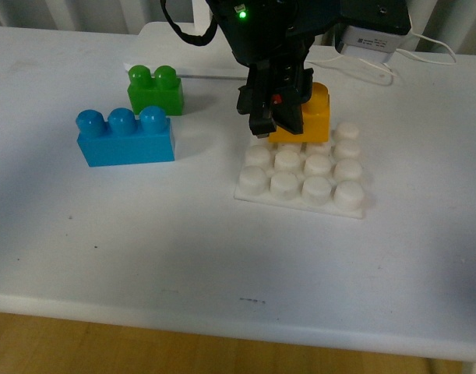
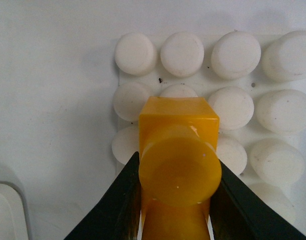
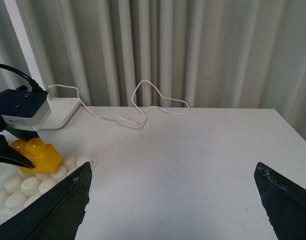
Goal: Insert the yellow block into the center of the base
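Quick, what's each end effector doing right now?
Left end effector: closed on the yellow block.
Right end effector: open, holding nothing.

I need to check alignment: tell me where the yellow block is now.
In the front view, the yellow block is right of centre, held between the left gripper's fingers over the far rows of the base, right of the green brick.

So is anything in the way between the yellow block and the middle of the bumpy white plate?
No, nothing visible. The left gripper holds the yellow block at the base's far edge, and the middle studs are bare.
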You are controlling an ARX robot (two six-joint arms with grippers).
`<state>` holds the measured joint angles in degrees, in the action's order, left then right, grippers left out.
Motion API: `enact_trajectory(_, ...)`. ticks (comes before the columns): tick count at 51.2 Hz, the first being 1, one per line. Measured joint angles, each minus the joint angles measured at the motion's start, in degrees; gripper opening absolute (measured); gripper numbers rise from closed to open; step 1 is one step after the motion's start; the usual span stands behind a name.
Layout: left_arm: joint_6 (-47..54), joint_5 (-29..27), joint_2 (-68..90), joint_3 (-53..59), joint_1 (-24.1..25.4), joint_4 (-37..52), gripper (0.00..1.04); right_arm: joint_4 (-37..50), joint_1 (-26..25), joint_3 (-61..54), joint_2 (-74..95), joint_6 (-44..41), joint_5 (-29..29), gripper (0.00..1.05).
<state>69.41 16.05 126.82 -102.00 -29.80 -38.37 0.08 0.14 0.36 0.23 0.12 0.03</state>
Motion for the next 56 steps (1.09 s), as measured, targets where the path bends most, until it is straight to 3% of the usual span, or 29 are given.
enact_trajectory(56,7.89,-8.02,5.68,-4.09,-2.51,-2.08,0.32,0.00,0.00,0.00,0.00,-0.02,0.00,0.95)
